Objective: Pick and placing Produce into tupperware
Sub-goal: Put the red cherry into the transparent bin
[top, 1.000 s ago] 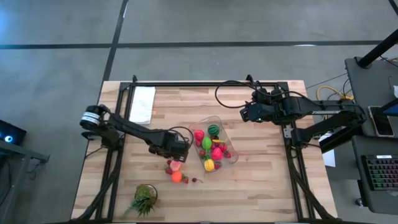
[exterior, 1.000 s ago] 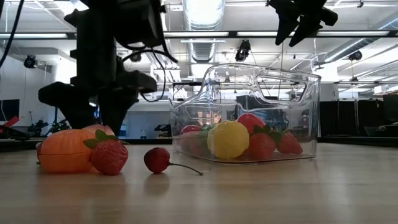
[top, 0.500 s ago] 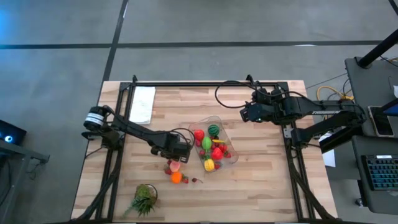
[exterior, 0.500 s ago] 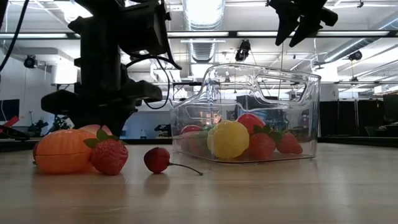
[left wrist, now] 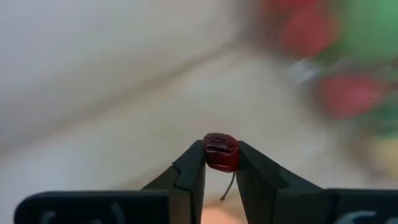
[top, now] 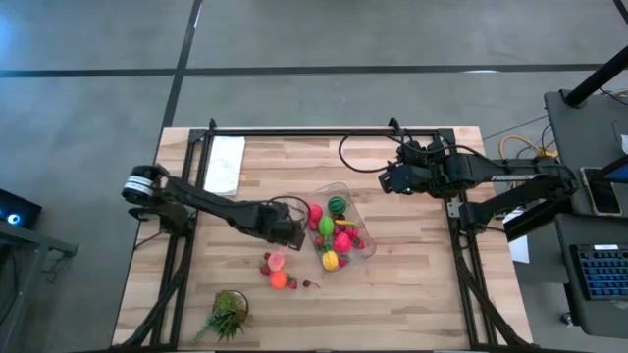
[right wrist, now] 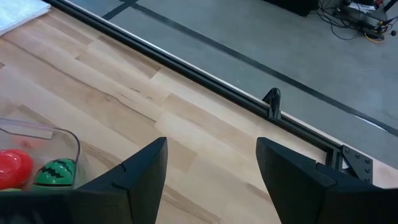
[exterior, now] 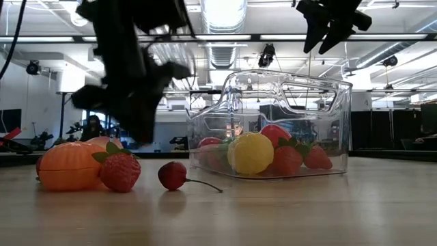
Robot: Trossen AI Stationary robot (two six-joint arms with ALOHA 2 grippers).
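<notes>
The left end effector [left wrist: 220,163] is clamped on a small dark red toy cherry [left wrist: 220,152] with a thin stem hanging below it. In the high view this end effector [top: 290,228] is lifted above the desk, just beside the near-left edge of the clear rectangular plastic tupperware [top: 365,249], not yet over its opening. The container already holds several produce pieces: a green striped watermelon piece [top: 338,205], a yellow lemon [exterior: 250,152], red strawberries [exterior: 287,158] and some pink and green pieces.

On the light wooden desk [top: 412,284], near the tupperware, some produce is left: an orange round fruit [exterior: 67,165], a red strawberry [exterior: 120,171] touching it, and one more dark red cherry with a stem [exterior: 174,175] a little apart. A leafy green tuft [top: 228,314] lies farther toward the front of the desk (it is not produce to be packed). A white paper sheet [top: 225,163] lies at the far left corner.

The right end effector [right wrist: 211,163] waits high over the far right part of the desk, its fingers apart and holding nothing.

I judge the step in hand is the carrying of the cherry. The next move calls for bringing it over the container's opening, clear of the wall, and then releasing.
</notes>
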